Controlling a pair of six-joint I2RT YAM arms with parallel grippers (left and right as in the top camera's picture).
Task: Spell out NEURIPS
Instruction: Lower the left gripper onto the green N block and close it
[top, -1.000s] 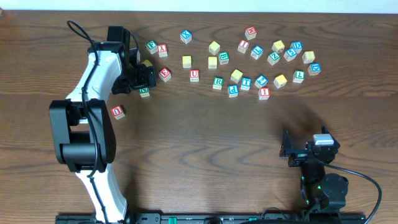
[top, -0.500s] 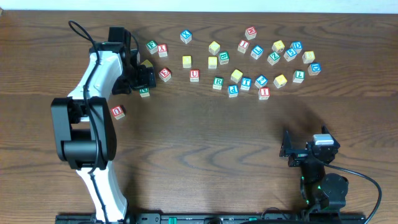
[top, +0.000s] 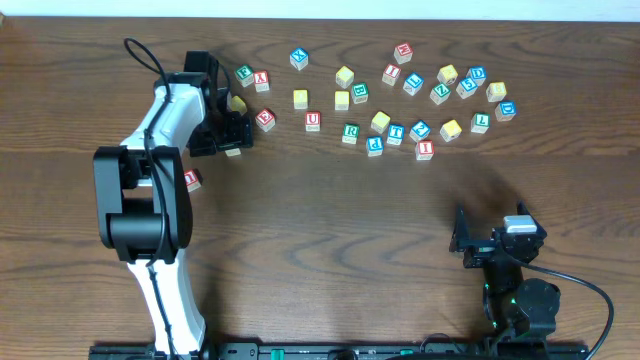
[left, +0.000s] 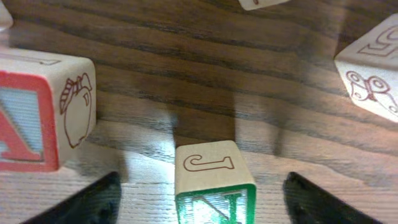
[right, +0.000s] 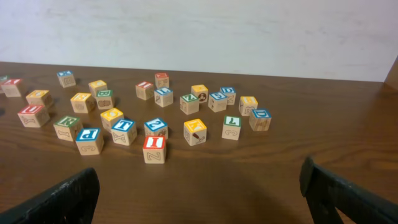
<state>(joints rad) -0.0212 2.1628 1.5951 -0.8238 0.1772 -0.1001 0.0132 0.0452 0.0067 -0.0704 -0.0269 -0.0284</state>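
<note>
The left gripper (top: 230, 135) stood released, its fingers either side of the green N cube (left: 213, 180) with a gap showing on both sides. The cube rested on the table (top: 330, 230), and a red-faced cube (left: 37, 118) sat just beside it. The red U (top: 313, 121), green R (top: 350, 132), blue P (top: 375, 145) and red I (top: 424, 149) lay among the scattered cubes. The right gripper (right: 199, 177) hung wide open and held nothing, well apart from them.
</note>
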